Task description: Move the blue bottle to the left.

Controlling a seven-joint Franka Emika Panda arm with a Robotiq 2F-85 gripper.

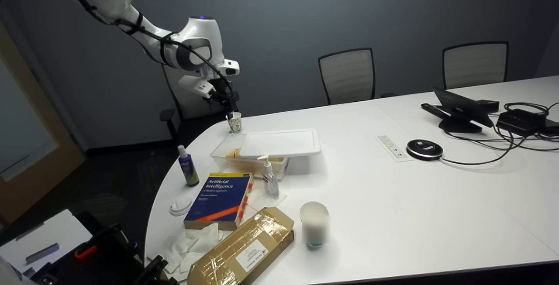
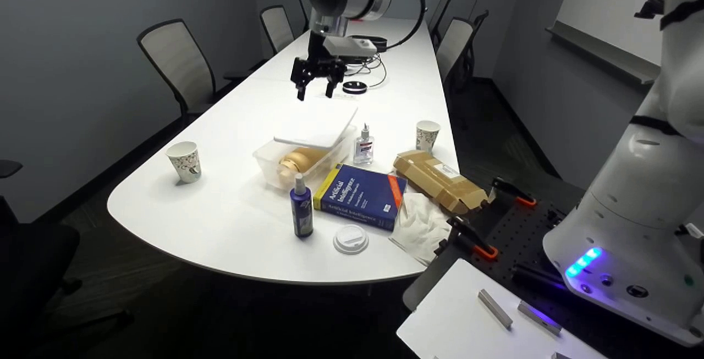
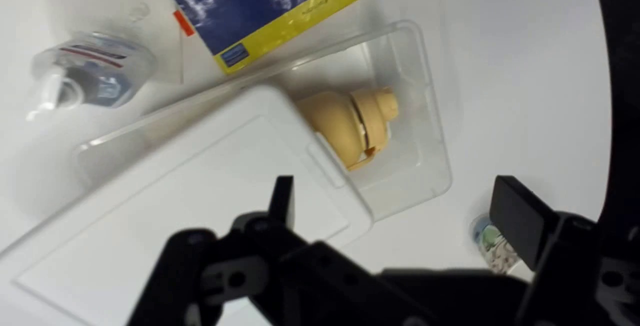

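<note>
Beside the blue bottle (image 2: 301, 208), "Artificial Intelligence" book (image 2: 363, 193)

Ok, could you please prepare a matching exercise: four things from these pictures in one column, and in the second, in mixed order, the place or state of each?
1. blue bottle
2. tan bottle
3. container lid
4. book

A. partly covering the clear container
B. lying flat, mostly blue
C. standing upright on the table
D. inside the clear container

Pairs: 1-C, 2-D, 3-A, 4-B.
</note>
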